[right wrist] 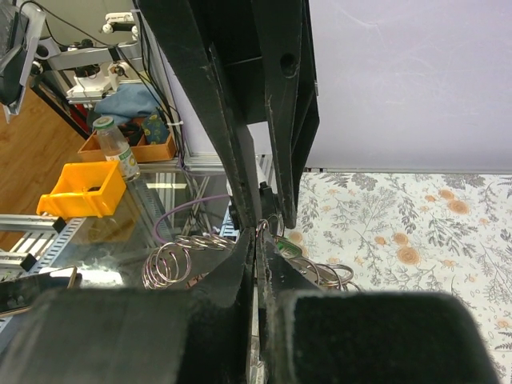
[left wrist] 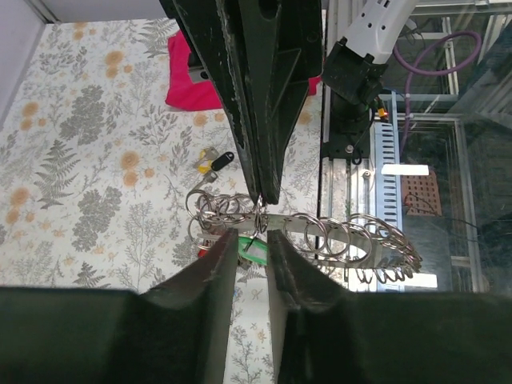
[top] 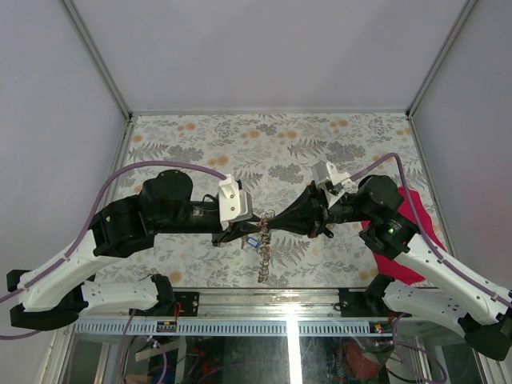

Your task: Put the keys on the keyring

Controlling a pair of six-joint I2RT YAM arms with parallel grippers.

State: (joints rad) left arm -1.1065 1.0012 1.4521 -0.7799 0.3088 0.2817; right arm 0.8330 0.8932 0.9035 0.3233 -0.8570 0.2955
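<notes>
we count two tools, one keyring with one chain, four keys and one cloth.

the keyring (left wrist: pixel 258 214) is in the air above the near middle of the worktop (top: pixel 240 136), where both tools meet tip to tip. the right tool (right wrist: pixel 257 244) is fully closed and it pinches the keyring at its tips. the left tool (left wrist: pixel 252 238) stands a little open, with only a narrow gap between its fingers. the green key (left wrist: pixel 254 254) shows in this gap, just under the keyring. whether the fingers touch it we cannot tell.

the chain (left wrist: pixel 320 238) is made of many small silvery loops. from above, its long axis goes from the tool tips straight toward the near edge of the worktop. if its end rests on the worktop we cannot tell. the blue key (top: pixel 252 242) is just beside the upper part of the chain, on the side of the left arm.

the yellow key (left wrist: pixel 206 162) and the black key (left wrist: pixel 225 159) lie together on the worktop, apart from the keyring. the crimson cloth (left wrist: pixel 192 80) lies farther, on the right side, partly under the right arm.

the black fingers of each tool cover part of the keyring in the wrist view of the other arm. beyond the worktop we see a yellow bin (right wrist: pixel 80 192) and a bottle (right wrist: pixel 116 148).
</notes>
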